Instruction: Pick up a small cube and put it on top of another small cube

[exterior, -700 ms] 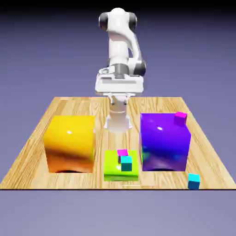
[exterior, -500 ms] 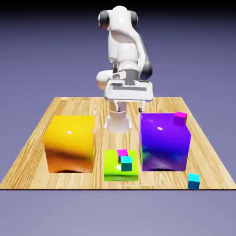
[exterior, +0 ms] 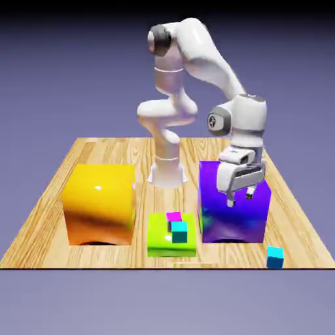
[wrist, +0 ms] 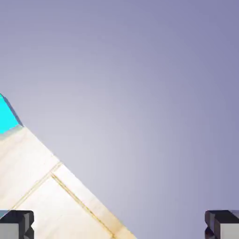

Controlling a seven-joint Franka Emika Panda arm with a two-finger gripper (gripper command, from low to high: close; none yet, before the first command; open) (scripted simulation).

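Small cube (exterior: pixel 275 256) sits on wooden table (exterior: pixel 39 216).

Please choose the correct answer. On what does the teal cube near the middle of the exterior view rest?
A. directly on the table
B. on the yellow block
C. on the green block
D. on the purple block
C: that teal cube sits on top of the low green block, beside a tiny magenta cube.
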